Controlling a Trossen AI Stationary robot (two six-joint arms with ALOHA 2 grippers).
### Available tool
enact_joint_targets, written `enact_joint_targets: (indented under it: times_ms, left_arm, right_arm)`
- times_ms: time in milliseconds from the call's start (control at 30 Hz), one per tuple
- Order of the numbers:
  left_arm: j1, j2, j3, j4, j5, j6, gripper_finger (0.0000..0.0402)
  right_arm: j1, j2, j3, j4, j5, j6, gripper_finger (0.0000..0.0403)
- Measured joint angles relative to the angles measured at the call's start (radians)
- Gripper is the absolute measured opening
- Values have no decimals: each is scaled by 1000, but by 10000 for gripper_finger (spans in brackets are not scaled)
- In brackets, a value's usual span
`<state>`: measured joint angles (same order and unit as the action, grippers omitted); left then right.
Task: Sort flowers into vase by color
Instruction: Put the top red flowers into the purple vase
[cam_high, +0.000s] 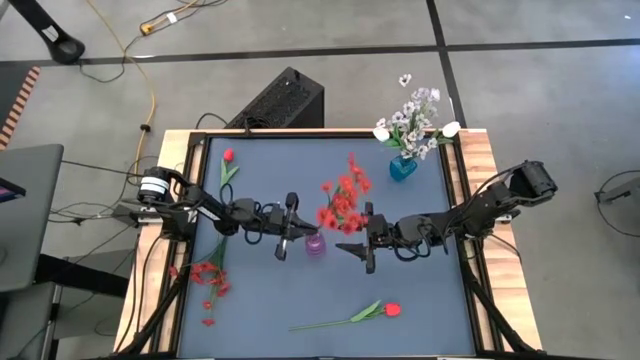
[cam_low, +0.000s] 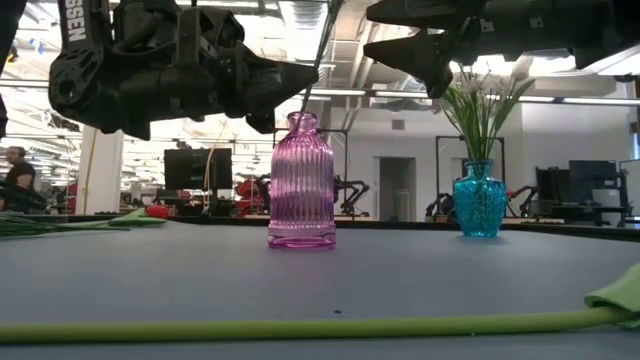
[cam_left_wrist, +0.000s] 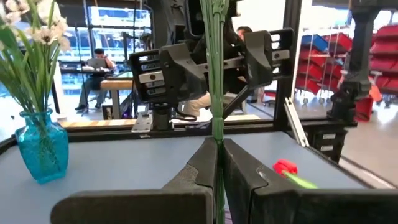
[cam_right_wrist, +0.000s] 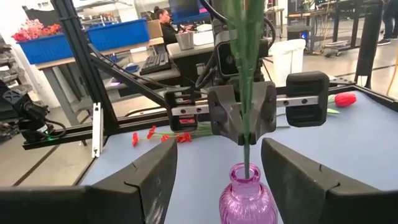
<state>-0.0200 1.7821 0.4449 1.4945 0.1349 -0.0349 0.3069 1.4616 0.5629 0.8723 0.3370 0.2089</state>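
My left gripper (cam_high: 300, 235) (cam_left_wrist: 219, 162) is shut on the green stems of a red spray (cam_high: 343, 202) just left of the purple ribbed vase (cam_high: 314, 245) (cam_low: 301, 180). The stems (cam_low: 318, 60) slant down into the vase's neck (cam_right_wrist: 246, 171). My right gripper (cam_high: 348, 238) (cam_right_wrist: 221, 155) is open, higher than the vase's mouth, off to its right. Its fingers are both to the right of the vase and touch nothing. My left gripper pinches the red spray's bundle of green stems (cam_left_wrist: 216, 127) between its two fingers, low on the stems, just above the vase's mouth (cam_right_wrist: 247, 144). The fingers come level from the table's left, across the stems. The spray stands tilted, blossoms above, lower end inside the purple vase's neck.
A blue vase (cam_high: 403, 168) (cam_low: 480, 200) with white flowers stands at the far right. A red tulip (cam_high: 228, 160) lies far left, a red spray (cam_high: 210, 280) near left, and a red tulip on a long stem (cam_high: 385, 310) (cam_low: 300, 328) by the near edge.
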Motion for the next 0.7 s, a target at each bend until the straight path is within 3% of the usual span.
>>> enact_joint_targets:
  times_ms: [700]
  left_arm:
    - [-17,71,30,-14,-15,-30,0]
  right_arm:
    - [0,0,0,-3,1,3,260]
